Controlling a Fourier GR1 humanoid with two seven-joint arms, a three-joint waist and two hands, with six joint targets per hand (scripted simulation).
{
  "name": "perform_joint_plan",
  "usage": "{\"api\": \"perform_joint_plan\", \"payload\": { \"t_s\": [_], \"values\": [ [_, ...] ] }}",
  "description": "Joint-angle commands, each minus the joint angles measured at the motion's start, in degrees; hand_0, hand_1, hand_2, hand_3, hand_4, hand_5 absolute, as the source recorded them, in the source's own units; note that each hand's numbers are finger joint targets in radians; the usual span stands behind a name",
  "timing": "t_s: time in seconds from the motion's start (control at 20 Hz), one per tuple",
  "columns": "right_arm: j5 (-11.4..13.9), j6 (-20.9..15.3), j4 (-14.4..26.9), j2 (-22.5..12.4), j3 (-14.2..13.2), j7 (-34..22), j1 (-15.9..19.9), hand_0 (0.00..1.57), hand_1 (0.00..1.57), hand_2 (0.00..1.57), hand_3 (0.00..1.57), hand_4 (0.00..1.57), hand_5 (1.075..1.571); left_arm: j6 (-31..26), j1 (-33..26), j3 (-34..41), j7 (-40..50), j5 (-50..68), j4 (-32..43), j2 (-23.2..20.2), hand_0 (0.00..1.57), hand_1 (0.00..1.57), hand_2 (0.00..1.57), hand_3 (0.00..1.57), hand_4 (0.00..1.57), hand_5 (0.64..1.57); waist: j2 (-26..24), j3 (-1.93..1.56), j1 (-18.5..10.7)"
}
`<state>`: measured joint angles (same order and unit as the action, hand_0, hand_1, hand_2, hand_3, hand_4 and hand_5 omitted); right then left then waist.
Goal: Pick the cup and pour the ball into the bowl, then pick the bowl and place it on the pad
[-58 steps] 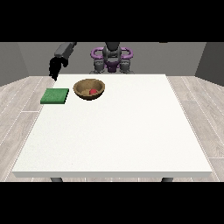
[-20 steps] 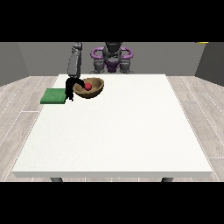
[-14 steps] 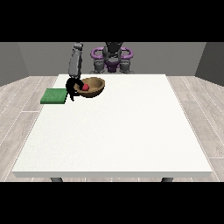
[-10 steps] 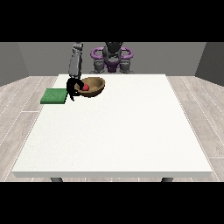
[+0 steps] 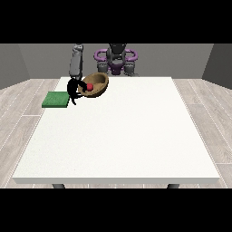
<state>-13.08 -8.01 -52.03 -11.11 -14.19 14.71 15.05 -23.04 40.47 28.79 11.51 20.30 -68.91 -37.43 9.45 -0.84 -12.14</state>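
A: What's on the bench (image 5: 122,131)?
B: A green pad (image 5: 55,99) at the far corner at the view's left, and beside it a tilted brown bowl (image 5: 96,85) with a red ball (image 5: 89,86) inside.
A: The robot hand (image 5: 72,89)?
B: At the view's left, clamped on the bowl's rim.

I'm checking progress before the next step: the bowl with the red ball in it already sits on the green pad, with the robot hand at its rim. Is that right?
Not quite. The front view shows the bowl tilted beside the green pad, not on it. The rest holds: the red ball is in it, and the robot hand at the view's left is at its rim.
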Motion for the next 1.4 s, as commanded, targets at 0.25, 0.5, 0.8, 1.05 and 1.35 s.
{"api": "perform_joint_plan", "payload": {
  "t_s": [0.25,0.5,0.8,1.05,1.35],
  "values": [
    [4.52,3.29,-2.08,-23.98,-0.77,-22.24,1.18,1.57,1.57,1.57,0.68,1.09,1.568,0.30,-3.55,0.85,-1.93,-1.72,3.26,-0.62,0.00,0.00,0.00,0.00,1.20,1.541,-3.53,1.02,6.42],
    [1.76,7.99,-1.25,-28.82,-3.59,-26.77,6.36,1.57,1.57,1.57,0.67,1.07,1.566,0.78,-5.51,2.28,-5.61,-2.51,5.27,-2.07,0.00,0.00,0.00,0.00,1.20,1.543,-2.35,0.86,8.75],
    [2.86,7.78,3.08,-28.10,-4.88,-21.67,9.44,1.57,1.57,1.57,0.53,1.10,1.564,-3.05,-6.35,4.59,-11.35,-0.66,9.19,-5.57,0.00,0.00,0.00,0.00,1.21,1.554,3.69,0.82,8.17],
    [1.69,7.87,8.02,-27.22,-6.71,-20.41,12.74,1.57,1.57,1.57,0.45,1.07,1.566,-2.67,-7.30,3.98,-13.37,-0.74,8.17,-5.08,0.00,0.00,0.00,0.00,1.21,1.553,4.98,0.80,6.85],
    [1.98,5.46,7.90,-21.35,-5.15,-19.21,13.30,1.57,1.57,1.57,0.54,1.02,1.571,-4.35,-9.39,5.32,-17.61,-1.20,12.59,-7.29,0.00,0.00,0.00,0.00,1.21,1.555,4.37,0.86,8.27]
  ]
}}
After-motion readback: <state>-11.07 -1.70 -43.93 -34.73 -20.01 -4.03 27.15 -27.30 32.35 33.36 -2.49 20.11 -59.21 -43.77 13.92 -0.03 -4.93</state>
